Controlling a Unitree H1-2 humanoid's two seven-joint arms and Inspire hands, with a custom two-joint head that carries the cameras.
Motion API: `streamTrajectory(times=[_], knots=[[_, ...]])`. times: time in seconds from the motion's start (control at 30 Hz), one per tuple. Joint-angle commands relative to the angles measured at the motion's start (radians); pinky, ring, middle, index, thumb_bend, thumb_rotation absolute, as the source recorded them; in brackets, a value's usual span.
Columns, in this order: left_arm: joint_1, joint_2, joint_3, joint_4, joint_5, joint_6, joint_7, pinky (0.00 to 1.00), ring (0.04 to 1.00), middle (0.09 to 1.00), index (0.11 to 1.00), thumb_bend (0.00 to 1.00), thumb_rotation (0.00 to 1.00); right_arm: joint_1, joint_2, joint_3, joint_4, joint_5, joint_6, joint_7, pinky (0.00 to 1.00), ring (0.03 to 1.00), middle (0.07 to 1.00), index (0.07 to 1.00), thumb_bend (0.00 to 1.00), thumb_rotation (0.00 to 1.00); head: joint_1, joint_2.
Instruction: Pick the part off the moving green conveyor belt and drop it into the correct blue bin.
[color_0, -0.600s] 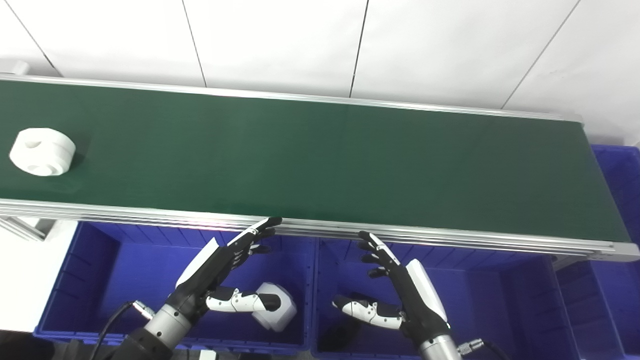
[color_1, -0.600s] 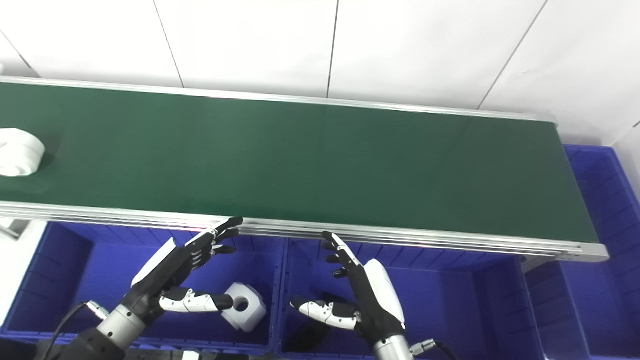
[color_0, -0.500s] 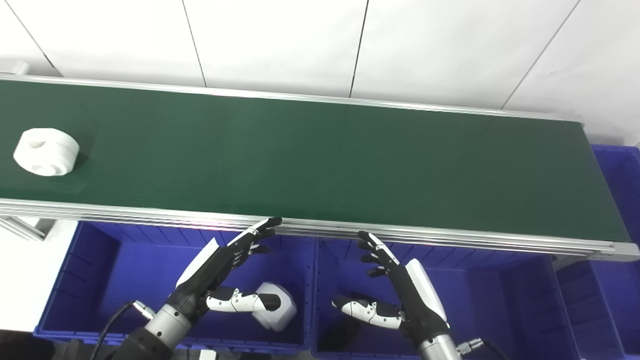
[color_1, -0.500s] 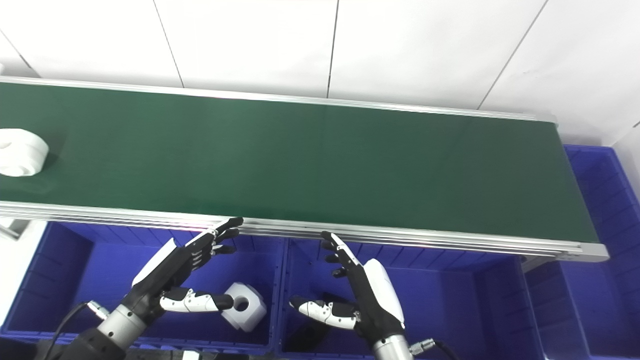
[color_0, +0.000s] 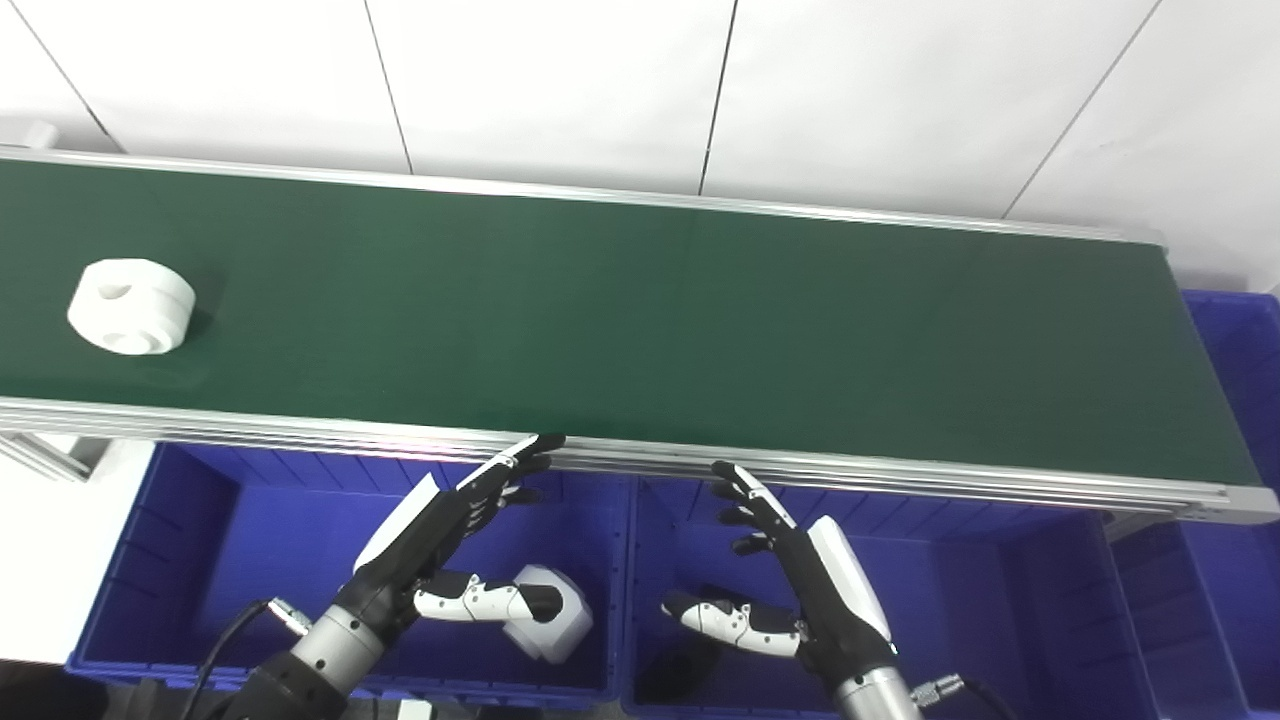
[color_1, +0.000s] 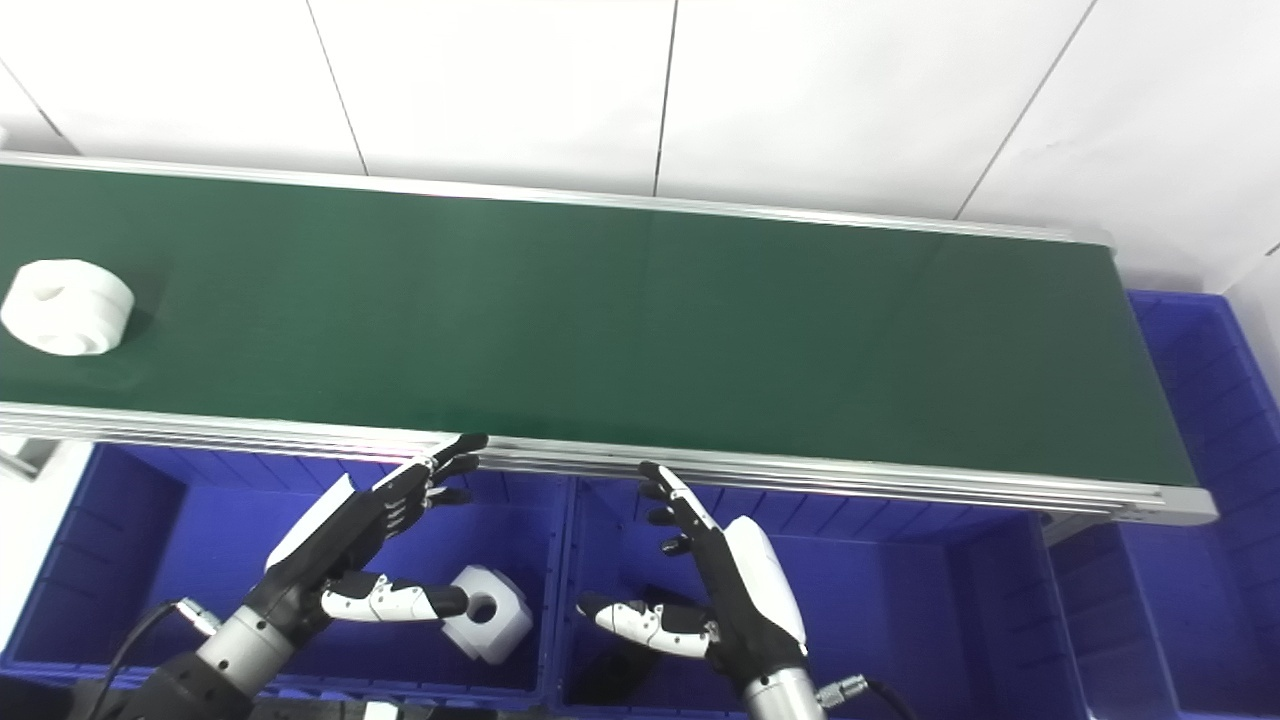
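A white round part (color_0: 131, 306) with a hole in its top lies on the green conveyor belt (color_0: 640, 310) at the far left. My left hand (color_0: 440, 545) hovers open over the left blue bin (color_0: 180, 560), fingertips near the belt's front rail. Over the middle blue bin (color_0: 960, 590) my right hand (color_0: 790, 585) is open too, fingers spread. Both hands hold nothing and are far to the right of the part.
A white blocky part with a hole (color_1: 487, 627) lies in the left bin beside my left thumb. A dark object (color_0: 680, 672) sits in the middle bin under my right hand. Another blue bin (color_0: 1240, 400) stands beyond the belt's right end.
The white round part has ridden the belt to the right. Both hands have stayed almost still.
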Motion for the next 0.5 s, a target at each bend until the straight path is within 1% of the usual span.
streamTrajectory(times=[0.0, 0.2, 0.27, 0.33, 0.37, 0.4, 0.43, 0.47], knots=[[-0.004, 0.004, 0.0, -0.016, -0.015, -0.03, -0.004, 0.85, 0.951, 0.985, 0.926, 0.66, 0.45, -0.008, 0.005, 0.004, -0.02, 0.0, 0.0, -0.001, 0.7, 0.814, 0.871, 0.926, 0.61, 0.32, 0.002, -0.001], [-0.002, 0.004, 0.001, -0.019, -0.002, -0.031, 0.001, 0.84, 0.944, 0.98, 0.925, 0.66, 0.46, -0.007, 0.004, 0.003, -0.016, 0.003, -0.004, -0.003, 0.7, 0.815, 0.871, 0.925, 0.61, 0.32, 0.004, -0.004], [0.0, 0.003, 0.001, -0.02, 0.002, -0.032, 0.002, 0.84, 0.94, 0.978, 0.925, 0.66, 0.46, -0.007, 0.003, 0.002, -0.015, 0.007, -0.004, -0.001, 0.71, 0.819, 0.872, 0.926, 0.61, 0.31, 0.013, -0.015], [0.003, 0.0, -0.001, -0.018, 0.006, -0.033, 0.004, 0.84, 0.938, 0.976, 0.924, 0.67, 0.46, -0.005, -0.002, 0.001, -0.015, 0.013, -0.006, 0.003, 0.72, 0.822, 0.874, 0.928, 0.61, 0.32, 0.054, -0.04], [0.005, -0.001, -0.003, -0.016, 0.008, -0.036, 0.004, 0.84, 0.938, 0.975, 0.924, 0.67, 0.46, -0.003, -0.005, 0.0, -0.015, 0.018, -0.01, 0.003, 0.72, 0.825, 0.875, 0.93, 0.6, 0.31, 0.063, -0.046], [0.007, -0.005, -0.007, -0.01, 0.014, -0.041, 0.006, 0.84, 0.938, 0.975, 0.926, 0.67, 0.46, 0.0, -0.01, -0.002, -0.01, 0.022, -0.018, 0.001, 0.72, 0.827, 0.874, 0.931, 0.6, 0.3, 0.125, -0.08], [0.009, -0.008, -0.011, -0.005, 0.021, -0.045, 0.007, 0.84, 0.937, 0.975, 0.926, 0.67, 0.46, 0.002, -0.015, -0.004, -0.007, 0.026, -0.027, -0.003, 0.72, 0.826, 0.873, 0.931, 0.6, 0.3, 0.134, -0.086], [0.009, -0.012, -0.016, 0.002, 0.027, -0.049, 0.009, 0.84, 0.935, 0.975, 0.926, 0.68, 0.46, 0.005, -0.022, -0.006, 0.0, 0.031, -0.04, -0.009, 0.71, 0.823, 0.871, 0.93, 0.6, 0.28, 0.186, -0.116]])
